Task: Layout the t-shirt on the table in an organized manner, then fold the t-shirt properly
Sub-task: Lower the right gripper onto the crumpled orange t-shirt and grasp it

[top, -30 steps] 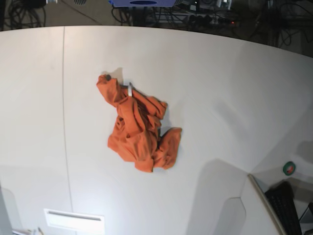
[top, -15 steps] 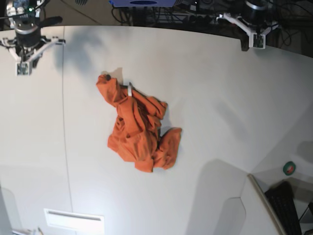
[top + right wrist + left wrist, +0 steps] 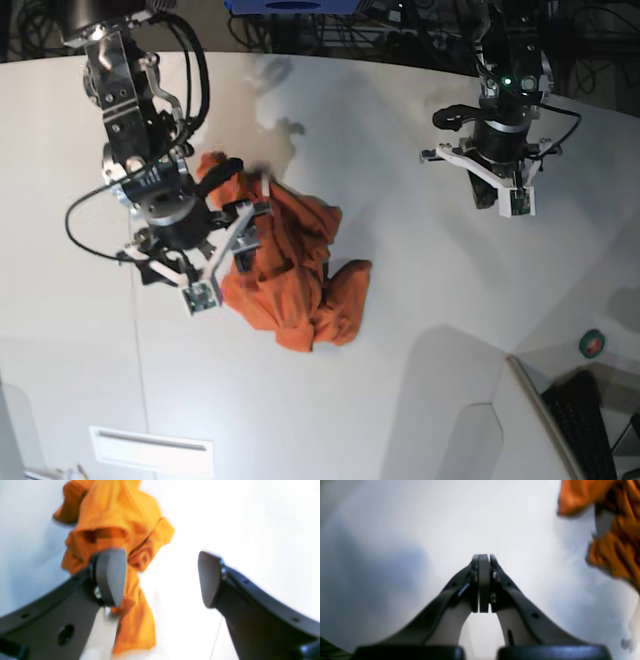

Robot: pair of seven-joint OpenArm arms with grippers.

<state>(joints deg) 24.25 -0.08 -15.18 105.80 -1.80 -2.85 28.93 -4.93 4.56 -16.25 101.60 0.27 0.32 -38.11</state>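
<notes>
The orange t-shirt (image 3: 295,270) lies crumpled in a heap on the white surface (image 3: 420,380), left of centre in the base view, just right of the thin dark seam (image 3: 133,330). The right claw (image 3: 160,580) hangs over the heap's upper left edge with its jaws spread wide — one finger (image 3: 110,576) sits in front of the cloth, the other over bare surface, and nothing is held. The left claw (image 3: 483,582) hovers well apart from the shirt, over bare surface, its jaws pressed together and empty — the cloth shows only at the right edge of its wrist view.
</notes>
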